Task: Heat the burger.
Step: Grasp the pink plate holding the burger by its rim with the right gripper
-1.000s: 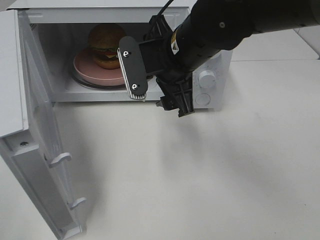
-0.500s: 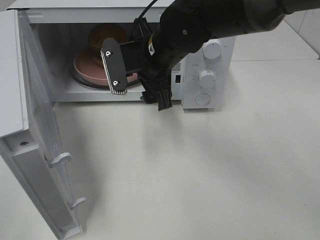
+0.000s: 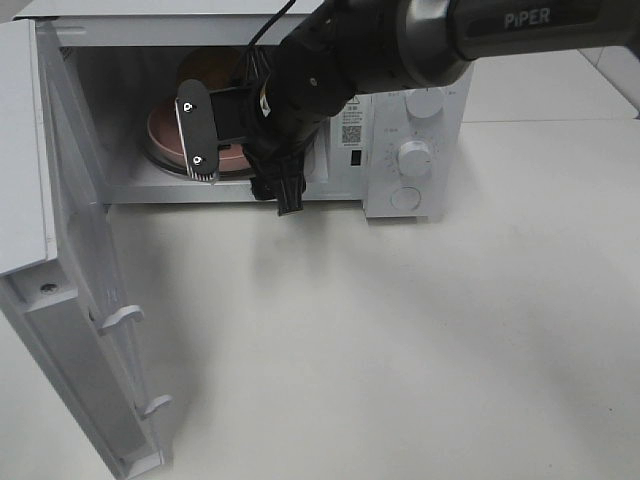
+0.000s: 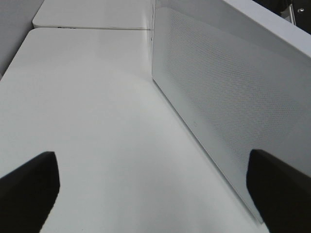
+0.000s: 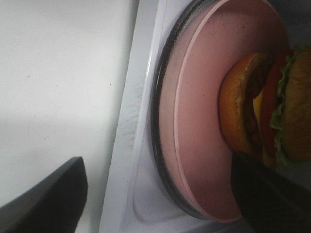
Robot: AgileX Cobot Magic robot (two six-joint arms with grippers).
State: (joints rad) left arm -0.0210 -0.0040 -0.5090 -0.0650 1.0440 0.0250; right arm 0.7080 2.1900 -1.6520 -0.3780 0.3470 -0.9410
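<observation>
Right gripper (image 3: 240, 165): jaws wide, empty, at microwave (image 3: 420, 150) mouth | burger (image 5: 265, 104): on pink plate (image 5: 194, 121) inside | door (image 3: 90, 300): open | left: shut door, start heating

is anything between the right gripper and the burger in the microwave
Nothing visible does. The right gripper sits open at the mouth of the microwave, whose door is swung wide. In the right wrist view the burger sits on the pink plate just ahead of the fingers, with no object between them.
</observation>
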